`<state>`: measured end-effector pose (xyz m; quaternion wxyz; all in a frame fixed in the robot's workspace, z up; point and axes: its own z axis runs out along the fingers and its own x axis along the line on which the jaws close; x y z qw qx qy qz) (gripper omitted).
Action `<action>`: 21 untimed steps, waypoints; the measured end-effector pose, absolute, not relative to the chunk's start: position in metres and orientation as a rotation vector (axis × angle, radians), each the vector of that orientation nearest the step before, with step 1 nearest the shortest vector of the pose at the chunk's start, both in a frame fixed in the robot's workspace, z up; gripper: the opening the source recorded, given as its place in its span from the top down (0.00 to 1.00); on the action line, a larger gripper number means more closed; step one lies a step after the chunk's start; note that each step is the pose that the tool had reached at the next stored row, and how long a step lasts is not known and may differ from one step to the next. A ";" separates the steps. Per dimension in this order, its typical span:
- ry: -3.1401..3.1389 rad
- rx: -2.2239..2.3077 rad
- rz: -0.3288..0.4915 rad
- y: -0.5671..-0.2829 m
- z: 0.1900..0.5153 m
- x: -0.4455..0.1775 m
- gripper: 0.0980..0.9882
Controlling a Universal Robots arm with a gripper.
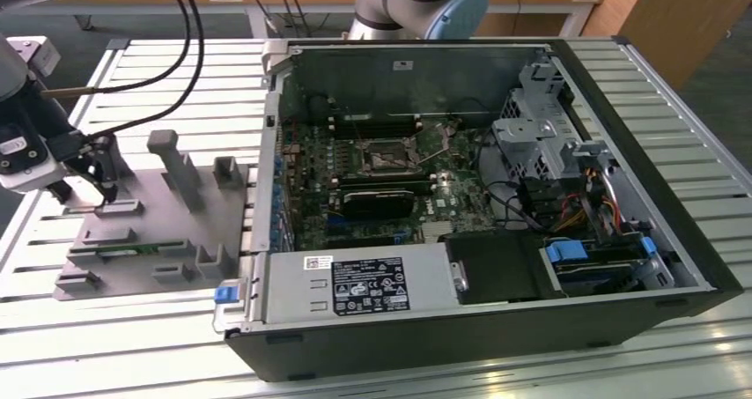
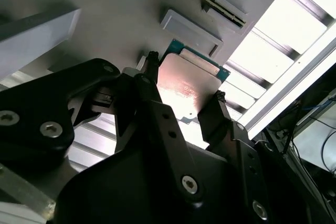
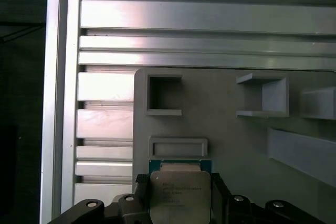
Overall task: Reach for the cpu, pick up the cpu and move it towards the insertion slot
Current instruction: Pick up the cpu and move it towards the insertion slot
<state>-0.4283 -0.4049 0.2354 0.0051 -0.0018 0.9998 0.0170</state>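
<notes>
Gripper [image 2: 185,75] fingers [image 2: 216,116] clamped on opposite edges of cpu [image 2: 189,83], grey fixture [image 2: 105,19] just beyond fingertips, insertion slot [image 1: 386,157] well apart.

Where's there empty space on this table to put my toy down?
Bare silver slatted table lies beyond the grey plastic fixture, toward the far edge, and along the near edge at the exterior view's left. Crowded: the fixture, where the gripper hangs at the silvery square cpu, and the open black computer case.
</notes>
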 end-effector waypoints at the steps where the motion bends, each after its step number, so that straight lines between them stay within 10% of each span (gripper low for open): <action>1: 3.131 -0.006 0.053 -0.405 0.236 -0.428 0.50; 21: 3.131 -0.006 0.053 -0.405 0.249 -0.428 0.50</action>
